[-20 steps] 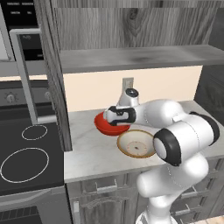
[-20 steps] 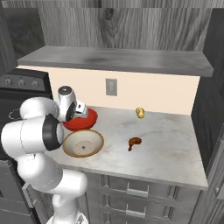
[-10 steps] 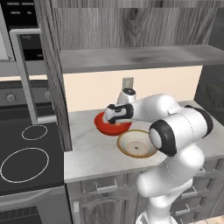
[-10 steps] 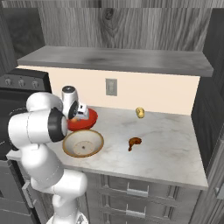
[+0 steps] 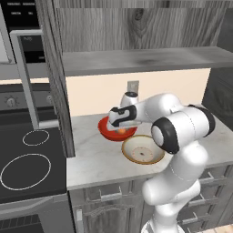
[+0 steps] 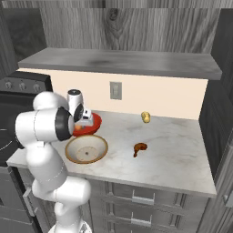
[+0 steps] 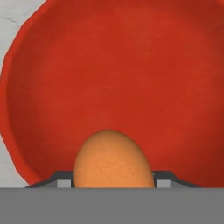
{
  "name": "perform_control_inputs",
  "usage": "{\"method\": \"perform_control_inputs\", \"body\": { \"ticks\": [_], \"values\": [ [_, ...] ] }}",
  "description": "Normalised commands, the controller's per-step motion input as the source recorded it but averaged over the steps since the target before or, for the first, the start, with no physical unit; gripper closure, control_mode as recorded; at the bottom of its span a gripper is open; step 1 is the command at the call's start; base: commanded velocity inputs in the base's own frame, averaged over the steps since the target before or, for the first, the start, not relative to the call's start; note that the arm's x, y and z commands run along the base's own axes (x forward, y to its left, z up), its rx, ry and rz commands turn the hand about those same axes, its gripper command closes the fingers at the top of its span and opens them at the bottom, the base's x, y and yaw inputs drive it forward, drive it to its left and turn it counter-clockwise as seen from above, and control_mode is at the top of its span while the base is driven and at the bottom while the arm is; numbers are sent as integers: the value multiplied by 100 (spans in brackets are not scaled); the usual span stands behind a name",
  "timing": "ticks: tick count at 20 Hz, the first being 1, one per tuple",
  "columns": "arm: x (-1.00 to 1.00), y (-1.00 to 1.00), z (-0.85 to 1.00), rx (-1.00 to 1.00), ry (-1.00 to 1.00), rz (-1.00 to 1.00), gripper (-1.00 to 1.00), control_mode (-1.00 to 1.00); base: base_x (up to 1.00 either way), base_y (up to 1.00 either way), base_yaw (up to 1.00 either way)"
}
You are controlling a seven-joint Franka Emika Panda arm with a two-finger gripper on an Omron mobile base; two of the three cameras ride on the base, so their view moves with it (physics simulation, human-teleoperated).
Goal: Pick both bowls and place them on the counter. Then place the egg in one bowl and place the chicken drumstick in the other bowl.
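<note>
Arm pose: you see the white arm rise from the base, fold at its dark elbow joint and reach across toward the back wall, the forearm running level above the table and the hand tipped down over the glossy plain red bowl (image 5: 109, 131).
Pincer: your pincer (image 5: 122, 129) hangs just above the red bowl's inside; in the hand view the egg sits between its tips, so it is closed on the egg, with the tips themselves mostly hidden behind it.
Egg: the small smooth orange-tan egg (image 7: 113, 159) is held in the pincer, over the red bowl's hollow; from the left base view you see it as an orange spot (image 5: 122, 130) low inside the rim. You cannot tell whether it touches the bowl's floor.
Red bowl: it stands upright on the pale grey-white marbled table (image 6: 182, 154), near the back wall, below the wall socket (image 6: 115, 90).
Beige bowl: the wide shallow beige bowl with cream inside and brownish rim (image 6: 86, 149) stands upright on the table just in front of the red bowl, toward the table's front edge; you see nothing in it.
Chicken drumstick: the small reddish-brown elongated drumstick (image 6: 139, 148) lies on the bare table, apart from both bowls, to the right in the right base view.
Other item: a small yellowish rounded thing (image 6: 146, 117) sits by the back wall, beyond the drumstick.
</note>
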Motion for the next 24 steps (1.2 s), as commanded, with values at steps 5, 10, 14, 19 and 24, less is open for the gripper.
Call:
{"method": "perform_control_inputs", "body": {
  "ticks": [5, 10, 14, 19, 24],
  "values": [
    [14, 1, -12, -3, 3, 2, 100, -100, 0, 0, 0],
    [13, 2, -8, -3, 0, 2, 100, -100, 0, 0, 0],
    [7, 5, -15, -4, 2, 1, 100, -100, 0, 0, 0],
    [10, 6, -14, -3, 0, 0, 100, -100, 0, 0, 0],
    [12, 4, -10, -1, 0, 0, 100, -100, 0, 0, 0]
  ]
}}
